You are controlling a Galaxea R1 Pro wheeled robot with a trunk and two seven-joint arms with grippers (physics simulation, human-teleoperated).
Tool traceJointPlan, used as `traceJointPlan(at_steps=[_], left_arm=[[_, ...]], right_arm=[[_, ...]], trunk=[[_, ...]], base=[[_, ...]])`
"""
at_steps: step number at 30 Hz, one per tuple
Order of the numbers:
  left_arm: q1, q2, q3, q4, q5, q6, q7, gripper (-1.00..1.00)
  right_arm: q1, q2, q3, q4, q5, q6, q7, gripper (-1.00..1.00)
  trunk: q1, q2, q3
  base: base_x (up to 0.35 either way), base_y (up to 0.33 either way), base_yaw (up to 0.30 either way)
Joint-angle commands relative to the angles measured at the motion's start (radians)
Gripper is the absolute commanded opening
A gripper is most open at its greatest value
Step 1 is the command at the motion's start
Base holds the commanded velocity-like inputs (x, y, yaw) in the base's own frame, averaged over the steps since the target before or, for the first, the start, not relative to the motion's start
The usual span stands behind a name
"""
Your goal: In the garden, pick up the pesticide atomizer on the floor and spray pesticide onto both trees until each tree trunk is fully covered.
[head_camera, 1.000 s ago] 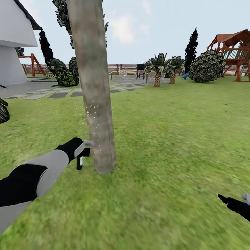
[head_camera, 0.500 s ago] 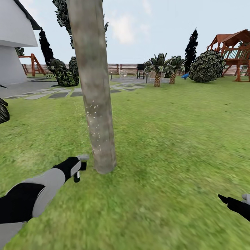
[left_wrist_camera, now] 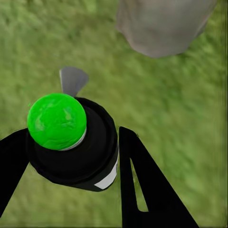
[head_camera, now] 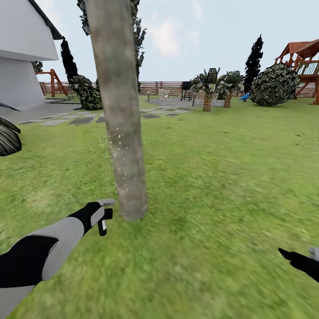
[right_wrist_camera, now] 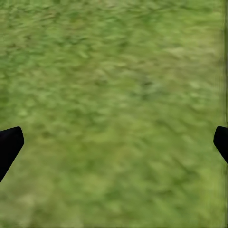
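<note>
A thick pale grey-brown tree trunk (head_camera: 122,133) rises from the lawn just ahead of me, with fine whitish pesticide speckles (head_camera: 118,148) on its lower middle. My left gripper (head_camera: 101,212) is low beside the trunk's base, shut on the pesticide atomizer (head_camera: 103,226), whose grey nozzle points toward the trunk. In the left wrist view the atomizer (left_wrist_camera: 71,142) is a black body with a green cap, clamped between the left gripper's (left_wrist_camera: 71,137) black fingers (left_wrist_camera: 142,185), and the trunk base (left_wrist_camera: 161,23) lies just beyond. My right gripper (head_camera: 299,260) hangs open over bare grass (right_wrist_camera: 114,95).
Green lawn (head_camera: 221,177) spreads all around. A white house (head_camera: 22,57) and stepping stones (head_camera: 66,120) lie at the left. Palm-like plants (head_camera: 208,88), a round bush (head_camera: 274,84), a wooden playset (head_camera: 305,62) and a slatted brown fence (head_camera: 159,86) stand far back.
My left gripper with the atomizer has dropped slightly lower beside the trunk's base. The head view has shifted slightly, so the background sits further right.
</note>
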Motion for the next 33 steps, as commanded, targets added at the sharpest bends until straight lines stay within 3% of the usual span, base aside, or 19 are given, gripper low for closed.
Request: traceJointPlan(at_steps=[1, 9, 26, 33], left_arm=[[0.0, 0.0, -0.001, 0.0, 0.0, 0.0, 0.0, -1.0], [0.001, 0.0, -0.001, 0.001, 0.001, -0.037, 0.0, -1.0], [0.001, -0.006, -0.001, 0.001, 0.003, -0.041, 0.002, -1.0], [0.001, -0.018, -0.001, 0.001, 0.001, -0.041, 0.002, -1.0]], right_arm=[[0.0, 0.0, 0.0, 0.0, 0.0, 0.0, 0.001, 1.0], [0.0, 0.0, 0.001, 0.002, 0.0, 0.0, 0.0, 1.0], [0.0, 0.001, 0.001, 0.002, 0.0, 0.0, 0.0, 1.0], [0.0, 0.0, 0.001, 0.002, 0.008, -0.001, -0.003, 1.0]], trunk=[[0.0, 0.0, 0.0], [0.0, 0.0, 0.0], [0.0, 0.0, -0.006], [0.0, 0.0, -0.007]], base=[[0.0, -0.321, 0.001], [0.01, -0.327, 0.202], [0.094, -0.328, 0.267], [0.096, -0.328, 0.061]])
